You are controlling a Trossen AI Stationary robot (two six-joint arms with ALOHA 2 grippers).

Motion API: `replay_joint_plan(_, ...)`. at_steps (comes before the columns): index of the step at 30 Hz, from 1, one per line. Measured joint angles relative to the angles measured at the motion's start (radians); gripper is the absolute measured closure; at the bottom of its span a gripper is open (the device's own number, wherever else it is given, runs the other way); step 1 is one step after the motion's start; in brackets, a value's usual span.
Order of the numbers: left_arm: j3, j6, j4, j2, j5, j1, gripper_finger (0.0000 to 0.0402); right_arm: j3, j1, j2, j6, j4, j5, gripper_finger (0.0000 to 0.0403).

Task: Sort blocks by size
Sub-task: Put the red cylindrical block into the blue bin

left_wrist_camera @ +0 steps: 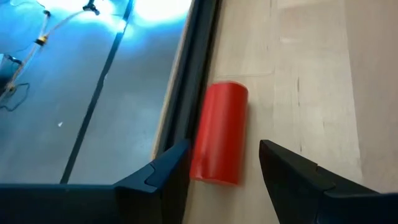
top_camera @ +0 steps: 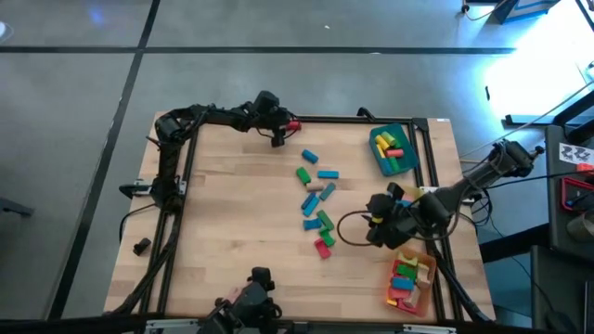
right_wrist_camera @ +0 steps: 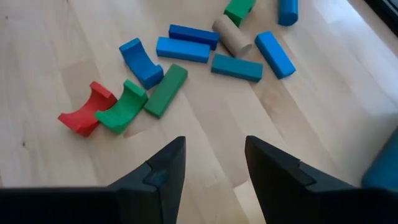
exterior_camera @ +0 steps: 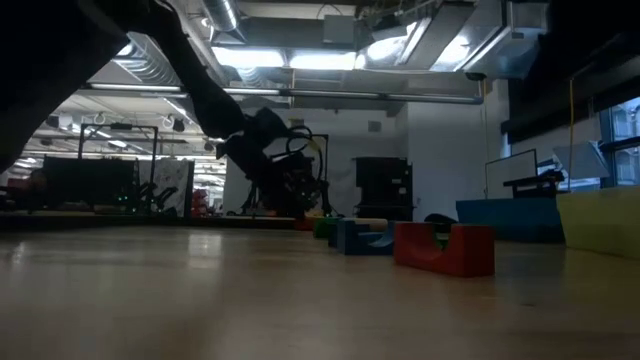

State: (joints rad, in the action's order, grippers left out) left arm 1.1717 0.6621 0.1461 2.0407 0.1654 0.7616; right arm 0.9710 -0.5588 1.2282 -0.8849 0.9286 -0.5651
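Sorting is judged partly done. A teal tray [top_camera: 390, 149] at the far right corner of the bench [top_camera: 232, 223] already holds longer bars in yellow, green and pink. An orange tray [top_camera: 411, 280] at the near right corner holds a mixed load of short pieces.

About a dozen blocks [top_camera: 317, 199] remain loose in a scattered line on the bench centre, right of the middle. In the right wrist view these are seen as blue bars [right_wrist_camera: 183, 50], a plain wood cylinder [right_wrist_camera: 231, 35], a green bar [right_wrist_camera: 166, 90], and arch-shaped pieces in blue, green [right_wrist_camera: 122, 108] and red [right_wrist_camera: 84, 111].

A red cylinder [left_wrist_camera: 219, 132] lies on its side against the frame at the far edge. The left end effector [left_wrist_camera: 225, 162] is placed over it, fingers spread on either side, not yet pinching.

The right end effector [right_wrist_camera: 211, 163] hovers beside the loose blocks near the right edge, fingers spread and empty.
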Motion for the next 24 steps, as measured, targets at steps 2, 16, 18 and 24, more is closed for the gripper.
replay_joint_plan(2, 0.001, 0.000, 0.007, 0.000, 0.000, 0.000, 0.0218, 0.000, 0.018, 0.000, 0.030, -0.019, 0.017, 0.0233)
replay_joint_plan(16, 0.001, 0.004, 0.010, 0.004, -0.001, -0.001, 0.0218, 0.000, 0.056, 0.000, 0.082, -0.069, 0.046, 0.0233)
replay_joint_plan(18, 0.001, 0.005, 0.010, 0.004, 0.000, -0.001, 0.0218, 0.000, 0.056, 0.000, 0.082, -0.071, 0.055, 0.0233)
replay_joint_plan(24, 0.001, 0.028, -0.011, 0.004, 0.006, -0.008, 0.0218, 0.000, 0.055, 0.000, 0.081, -0.102, 0.058, 0.0233)
